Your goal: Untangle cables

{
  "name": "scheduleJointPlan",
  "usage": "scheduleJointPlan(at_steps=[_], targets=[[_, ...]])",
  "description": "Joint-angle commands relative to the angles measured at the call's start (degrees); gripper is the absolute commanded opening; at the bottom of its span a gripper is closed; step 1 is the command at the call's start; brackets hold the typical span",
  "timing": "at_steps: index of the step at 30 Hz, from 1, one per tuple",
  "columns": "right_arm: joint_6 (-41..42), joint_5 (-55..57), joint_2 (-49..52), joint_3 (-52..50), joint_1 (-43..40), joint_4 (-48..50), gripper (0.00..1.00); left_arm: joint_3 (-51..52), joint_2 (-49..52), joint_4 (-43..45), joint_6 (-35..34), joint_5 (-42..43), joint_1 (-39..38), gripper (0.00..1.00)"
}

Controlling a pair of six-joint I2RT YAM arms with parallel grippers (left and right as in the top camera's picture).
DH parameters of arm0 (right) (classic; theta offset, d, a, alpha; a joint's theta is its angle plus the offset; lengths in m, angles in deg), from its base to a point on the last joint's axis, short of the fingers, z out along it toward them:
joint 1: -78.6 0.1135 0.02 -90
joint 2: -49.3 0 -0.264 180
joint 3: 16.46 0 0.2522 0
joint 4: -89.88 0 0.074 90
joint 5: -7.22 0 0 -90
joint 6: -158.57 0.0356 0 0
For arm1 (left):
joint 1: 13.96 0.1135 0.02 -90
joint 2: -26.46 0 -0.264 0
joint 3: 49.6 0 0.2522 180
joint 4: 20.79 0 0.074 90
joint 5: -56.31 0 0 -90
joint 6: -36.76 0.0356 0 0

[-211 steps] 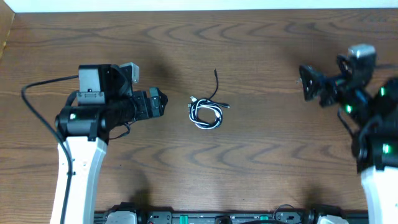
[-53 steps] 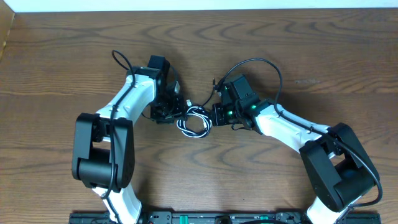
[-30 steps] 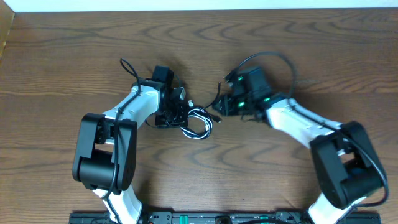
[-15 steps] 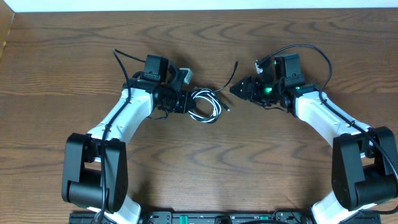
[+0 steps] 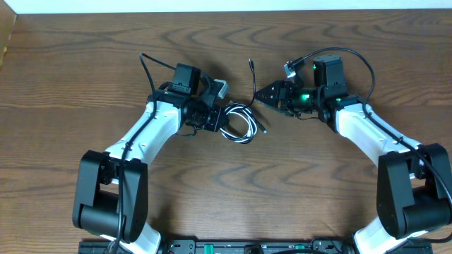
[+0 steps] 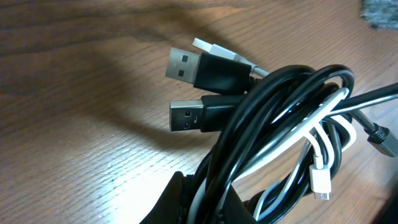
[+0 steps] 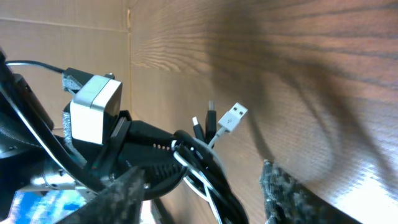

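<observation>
The cables (image 5: 238,124) are a small coiled bundle of black and white cords at the table's middle. My left gripper (image 5: 217,117) is shut on the bundle's left side. In the left wrist view its black fingers (image 6: 177,202) pinch the black and white strands (image 6: 280,118), and two black USB plugs (image 6: 196,115) and a white plug (image 6: 211,46) stick out to the left. One black strand (image 5: 252,74) runs up from the bundle. My right gripper (image 5: 260,94) stands open just right of that strand; in its own view the bundle (image 7: 202,158) lies beyond its spread fingers (image 7: 283,190).
The dark wood table (image 5: 226,190) stretches all round the bundle. Thick black cords loop above both arms (image 5: 152,67) (image 5: 349,56). A pale wall edge runs along the far side (image 5: 226,5). The arm bases stand at the near edge.
My left gripper has carried the bundle a little to the right. My right gripper has drawn back up and to the right and opened, leaving a black strand trailing upward.
</observation>
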State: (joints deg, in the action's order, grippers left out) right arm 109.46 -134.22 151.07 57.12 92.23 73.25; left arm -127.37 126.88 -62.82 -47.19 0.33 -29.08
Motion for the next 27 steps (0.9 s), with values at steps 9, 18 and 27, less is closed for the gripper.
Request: scheduleJointPlan(at_steps=[9, 18, 27], targets=[[-8.4, -6.6, -0.9, 0.6, 0.0, -2.0, 0.66, -0.6, -0.5, 0.1, -1.9, -1.7, -0.1, 0.08], [-13.8, -6.3, -0.9, 0.6, -0.3, -3.4, 0.72, -0.6, -0.5, 0.1, -5.6, -1.5, -0.1, 0.07], [-14.8, 6.3, -0.9, 0.6, -6.3, -8.0, 0.82, -0.5, -0.5, -0.3, -8.1, -1.5, -0.1, 0.08]])
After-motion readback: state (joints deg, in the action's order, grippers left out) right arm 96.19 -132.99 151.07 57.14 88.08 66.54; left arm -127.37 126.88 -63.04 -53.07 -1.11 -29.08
